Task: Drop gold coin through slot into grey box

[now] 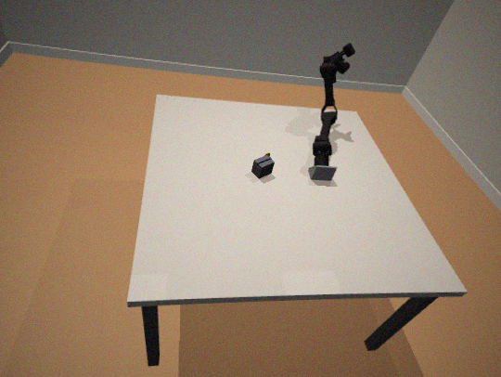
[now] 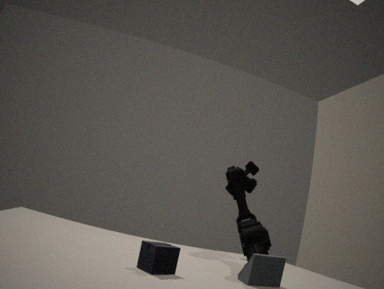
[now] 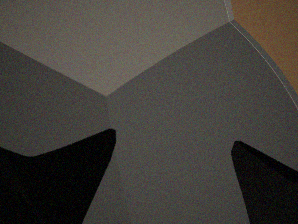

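White table [image 1: 223,241] holds the arm [image 1: 328,93], raised high on its base with the gripper [image 1: 345,56] pointed up toward the room corner, well apart from everything. Best next step, judged from here: swing down over the box [image 1: 263,167], then square the fingers to the coin's flat faces. The coin [image 1: 266,153] seems to be the tiny gold speck just behind the box, too small to confirm. Fingers stand wide apart, gripping and touching nothing.

I see the grey box [image 1: 263,166] closed near the table middle. Just behind it, a small piece of the gold coin [image 1: 266,153] shows.
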Controlling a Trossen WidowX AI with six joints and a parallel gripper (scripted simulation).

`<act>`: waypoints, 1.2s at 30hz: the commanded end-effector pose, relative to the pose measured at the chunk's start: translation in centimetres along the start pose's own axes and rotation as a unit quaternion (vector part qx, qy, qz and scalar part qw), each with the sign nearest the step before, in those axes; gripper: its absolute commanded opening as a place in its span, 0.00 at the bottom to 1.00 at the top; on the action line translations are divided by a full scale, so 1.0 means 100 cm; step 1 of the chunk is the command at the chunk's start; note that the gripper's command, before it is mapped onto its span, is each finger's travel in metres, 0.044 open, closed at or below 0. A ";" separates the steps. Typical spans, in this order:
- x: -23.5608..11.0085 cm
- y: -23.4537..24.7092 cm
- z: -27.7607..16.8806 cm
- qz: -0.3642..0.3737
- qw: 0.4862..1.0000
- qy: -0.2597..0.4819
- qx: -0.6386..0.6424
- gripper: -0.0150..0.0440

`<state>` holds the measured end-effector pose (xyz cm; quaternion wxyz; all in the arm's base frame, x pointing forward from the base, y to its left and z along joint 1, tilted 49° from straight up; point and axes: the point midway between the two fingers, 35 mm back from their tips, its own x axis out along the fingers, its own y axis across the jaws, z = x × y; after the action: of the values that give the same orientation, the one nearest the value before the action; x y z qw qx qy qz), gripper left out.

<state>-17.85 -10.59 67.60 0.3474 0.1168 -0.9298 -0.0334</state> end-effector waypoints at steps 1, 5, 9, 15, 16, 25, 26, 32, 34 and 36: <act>0.000 0.001 -0.002 0.001 1.000 0.003 0.001 0.89; -0.015 0.025 -0.039 0.024 0.997 0.073 0.033 0.71; -0.044 0.057 -0.088 0.053 0.981 0.172 0.071 0.53; -0.106 0.102 -0.154 0.094 0.939 0.317 0.094 0.53; -0.118 0.109 -0.164 0.101 0.930 0.341 0.096 0.53; -0.220 0.136 -0.221 0.129 0.854 0.497 0.080 0.53; -0.230 0.138 -0.225 0.131 0.845 0.512 0.080 0.53; -0.303 0.148 -0.250 0.143 0.774 0.612 0.072 0.53; -0.337 0.150 -0.257 0.148 0.739 0.654 0.065 0.53; -0.372 0.151 -0.261 0.152 0.701 0.694 0.057 0.53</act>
<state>19.61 12.12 68.36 0.8543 -0.0053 -0.4939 0.1620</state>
